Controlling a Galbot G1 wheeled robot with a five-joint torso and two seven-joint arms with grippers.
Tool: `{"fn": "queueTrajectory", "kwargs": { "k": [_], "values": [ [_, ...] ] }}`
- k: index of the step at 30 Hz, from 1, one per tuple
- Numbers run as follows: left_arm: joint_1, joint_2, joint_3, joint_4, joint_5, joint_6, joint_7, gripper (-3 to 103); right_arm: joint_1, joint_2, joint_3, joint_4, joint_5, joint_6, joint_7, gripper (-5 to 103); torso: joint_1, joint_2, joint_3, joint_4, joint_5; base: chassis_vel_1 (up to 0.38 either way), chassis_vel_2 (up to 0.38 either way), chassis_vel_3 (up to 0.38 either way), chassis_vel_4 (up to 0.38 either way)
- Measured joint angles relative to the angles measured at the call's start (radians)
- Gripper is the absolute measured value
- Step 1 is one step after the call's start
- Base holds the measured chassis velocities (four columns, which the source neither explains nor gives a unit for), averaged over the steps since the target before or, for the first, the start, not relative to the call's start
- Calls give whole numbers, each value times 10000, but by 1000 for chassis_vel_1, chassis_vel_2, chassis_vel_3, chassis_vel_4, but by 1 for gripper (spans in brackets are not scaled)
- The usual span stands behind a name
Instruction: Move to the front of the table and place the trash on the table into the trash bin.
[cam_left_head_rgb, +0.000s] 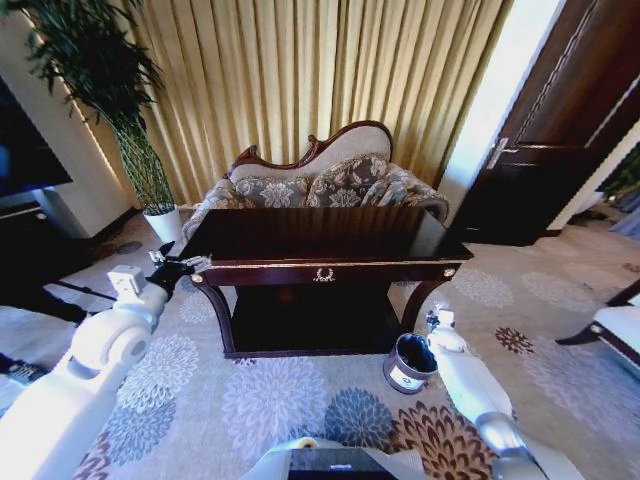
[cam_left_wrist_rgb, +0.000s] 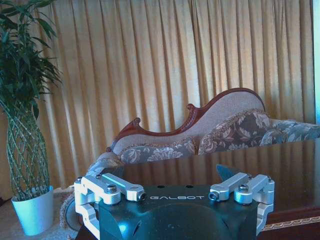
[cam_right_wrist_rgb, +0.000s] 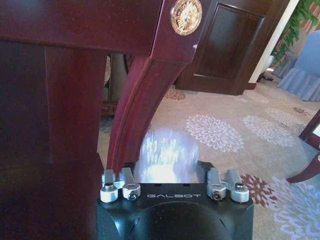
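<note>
The dark glossy table (cam_left_head_rgb: 320, 236) stands straight ahead, and its top shows no loose items. The trash bin (cam_left_head_rgb: 403, 366), small and dark with a pale rim, sits on the carpet by the table's front right leg (cam_right_wrist_rgb: 135, 100). My right gripper (cam_left_head_rgb: 437, 320) hangs low just beside the bin, close to that leg. In the right wrist view the right gripper (cam_right_wrist_rgb: 167, 167) is letting go of a clear, whitish bottle (cam_right_wrist_rgb: 167, 152). My left gripper (cam_left_head_rgb: 180, 265) is raised at the table's front left corner. It stands open and holds nothing (cam_left_wrist_rgb: 165, 175), over the tabletop (cam_left_wrist_rgb: 285, 165).
A patterned sofa (cam_left_head_rgb: 330, 185) stands right behind the table before gold curtains. A white plant pot (cam_left_head_rgb: 163, 222) is at the back left and a dark door (cam_left_head_rgb: 560, 150) at the right. A chair (cam_left_head_rgb: 610, 335) stands at the far right. Flowered carpet lies around.
</note>
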Motion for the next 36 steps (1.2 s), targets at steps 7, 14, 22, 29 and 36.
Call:
{"fn": "queueTrajectory", "kwargs": {
  "k": [7, 14, 22, 29, 36],
  "values": [
    [35, 7, -52, -152, 0, -67, 43, 100, -22, -149, 20, 138, 20, 137, 26, 90, 0, 0, -1, 1, -2, 0, 0, 0, 0],
    [29, 76, -72, -279, -8, -92, 47, 100, -201, -217, 32, 337, 65, 137, 27, 100, 1, 0, 0, 0, 0, 0, 0, 0, 0],
    [29, 80, -72, -225, -11, -96, 40, 100, -477, -201, 120, 577, 163, 90, 11, 100, 0, 1, -1, 0, -1, 0, 0, 0, 0],
    [-31, 2, -65, -104, -8, -96, 27, 100, -1285, -793, 102, 2149, 490, -39, -697, 100, 0, 1, 0, 1, 1, 0, 0, 0, 0],
    [-51, -71, -78, 62, 1, -131, 19, 100, -3026, -1623, 343, 5582, 1398, -501, -1492, 100, 0, 1, -1, 0, -3, 0, 0, 0, 0]
  ]
}}
